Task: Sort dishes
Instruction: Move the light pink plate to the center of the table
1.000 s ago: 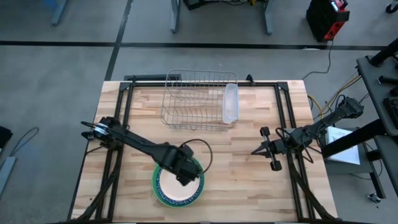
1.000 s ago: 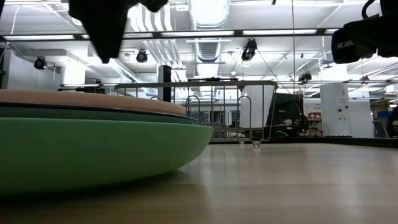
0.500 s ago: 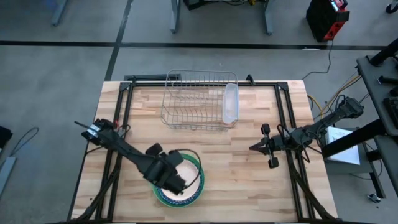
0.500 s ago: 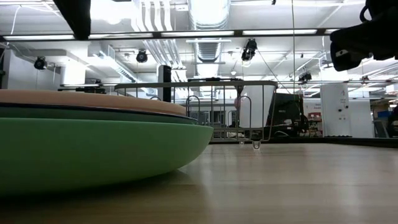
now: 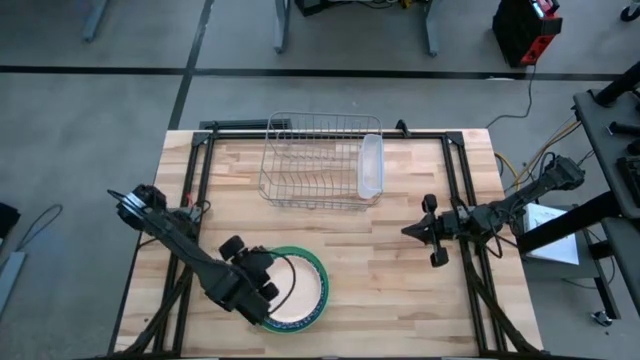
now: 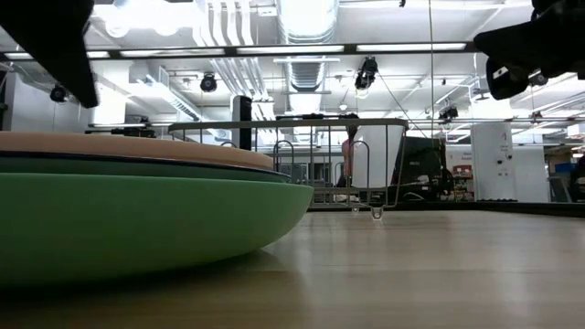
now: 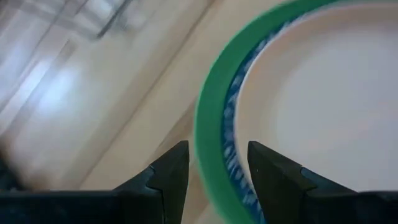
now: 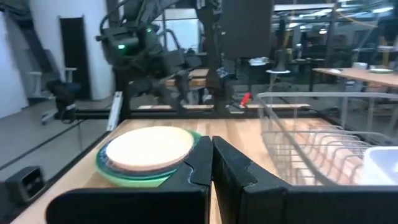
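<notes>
Stacked round dishes (image 5: 297,291), a peach-pink shallow bowl (image 8: 149,148) topmost on the large green plate (image 6: 155,219), sit near the wooden surface's (image 5: 390,280) front edge. Left hand (image 5: 262,290), fingers apart, straddles the stack's rim. Right hand (image 5: 408,232), fingers together, hovers well apart, beside the silver wire rack (image 5: 312,160).

High view straight down over whole table (image 5: 400,290), low view at tabletop level, v. close to green plate (image 6: 137,219), left wrist cam inches above same stack, right wrist cam faces it across table.

Plain green plate (image 5: 317,272), blue speckled plate (image 7: 235,163), peach-pink bowl (image 5: 297,291), silver wire rack (image 5: 310,160)
</notes>
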